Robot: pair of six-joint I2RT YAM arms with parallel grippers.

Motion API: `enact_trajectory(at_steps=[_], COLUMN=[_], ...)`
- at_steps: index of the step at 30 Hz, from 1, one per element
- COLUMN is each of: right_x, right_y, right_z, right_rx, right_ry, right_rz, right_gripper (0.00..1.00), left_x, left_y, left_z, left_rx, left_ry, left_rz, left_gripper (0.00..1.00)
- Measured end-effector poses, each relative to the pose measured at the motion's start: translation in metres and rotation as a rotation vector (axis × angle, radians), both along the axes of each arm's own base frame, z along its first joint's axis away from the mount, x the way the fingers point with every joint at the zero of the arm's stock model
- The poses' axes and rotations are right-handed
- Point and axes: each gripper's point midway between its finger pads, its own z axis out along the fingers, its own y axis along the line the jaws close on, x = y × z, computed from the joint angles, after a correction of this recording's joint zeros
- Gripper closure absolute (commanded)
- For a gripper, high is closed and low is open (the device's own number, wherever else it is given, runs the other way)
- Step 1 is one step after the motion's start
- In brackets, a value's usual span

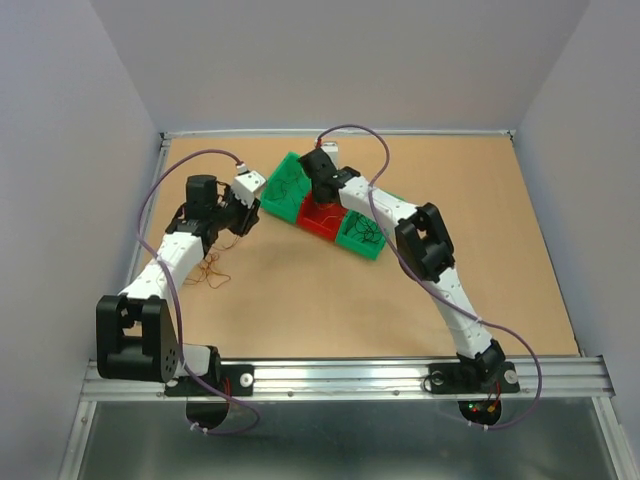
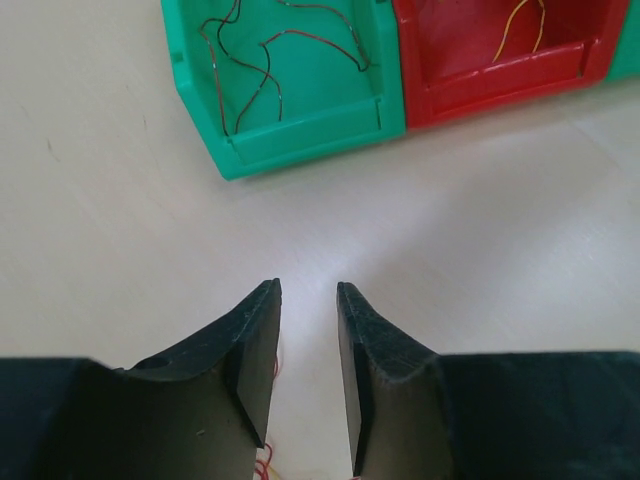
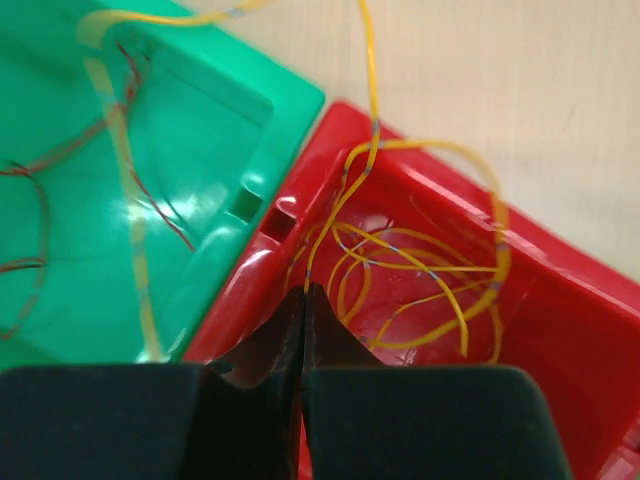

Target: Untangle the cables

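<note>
Three bins are lined up on the bench (image 1: 330,310) — two green, one red between. Red and black cables (image 2: 268,78) are seen in the left green bin (image 2: 300,140), yellow cables (image 3: 372,100) in the red bin (image 3: 560,330), dark strands (image 1: 366,232) in the right green bin (image 1: 350,244); an orange tangle (image 1: 212,270) lies loose by the left arm (image 1: 170,255). On the left gripper (image 2: 308,300) the jaws are parted and empty; on the right gripper (image 3: 303,300) they are pressed together above the red bin.

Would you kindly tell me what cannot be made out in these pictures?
- Loose cables on the table, top view: too thin to count; the left arm may cover some.
- Rightmost green bin, top view: the right arm crosses it.
- Yellow cable, right wrist view: the shut right gripper hides whether it is pinched.
</note>
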Motion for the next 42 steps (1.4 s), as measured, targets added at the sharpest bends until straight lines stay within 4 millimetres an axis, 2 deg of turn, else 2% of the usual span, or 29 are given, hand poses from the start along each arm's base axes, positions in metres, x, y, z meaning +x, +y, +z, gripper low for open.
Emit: enact_trajectory(at_steps=[3, 7, 11, 15, 17, 19, 23, 27, 33, 39, 42], right_x=[-0.009, -0.017, -0.024, -0.052, -0.071, -0.081, -0.079, -0.072, -0.074, -0.077, -0.077], right_y=[-0.003, -0.002, -0.004, -0.018, -0.03, -0.037, -0.035, -0.029, -0.031, -0.034, -0.034], right_z=[-0.04, -0.041, -0.041, -0.04, -0.039, -0.036, -0.022, -0.018, -0.022, -0.008, 0.003], right_rx=[-0.061, -0.077, -0.078, -0.077, -0.086, -0.089, -0.06, -0.038, -0.033, -0.015, 0.004], right_ry=[0.105, 0.151, 0.173, 0.218, 0.245, 0.253, 0.211, 0.175, 0.163, 0.133, 0.104], right_rz=[0.019, 0.057, 0.075, 0.107, 0.116, 0.119, 0.135, 0.143, 0.146, 0.145, 0.146], right_gripper=[0.99, 0.99, 0.99, 0.99, 0.99, 0.98, 0.96, 0.93, 0.91, 0.91, 0.91], left_x=[0.001, 0.013, 0.051, 0.091, 0.106, 0.116, 0.122, 0.121, 0.115, 0.11, 0.111], left_y=[-0.011, -0.038, -0.07, -0.088, -0.096, -0.102, -0.116, -0.131, -0.147, -0.16, -0.164], left_z=[0.003, 0.014, 0.04, 0.05, 0.05, 0.042, 0.029, 0.012, 0.01, 0.003, -0.012], left_rx=[-0.02, -0.038, -0.114, -0.194, -0.226, -0.242, -0.271, -0.294, -0.309, -0.304, -0.287], left_ry=[0.0, 0.01, -0.001, 0.006, 0.015, 0.034, 0.074, 0.123, 0.113, 0.121, 0.143], left_rz=[-0.005, -0.022, -0.02, 0.012, 0.031, 0.054, 0.048, 0.026, -0.012, -0.036, -0.035], left_gripper=[0.53, 0.46, 0.39, 0.37, 0.36, 0.35, 0.35, 0.35, 0.35, 0.46, 0.51])
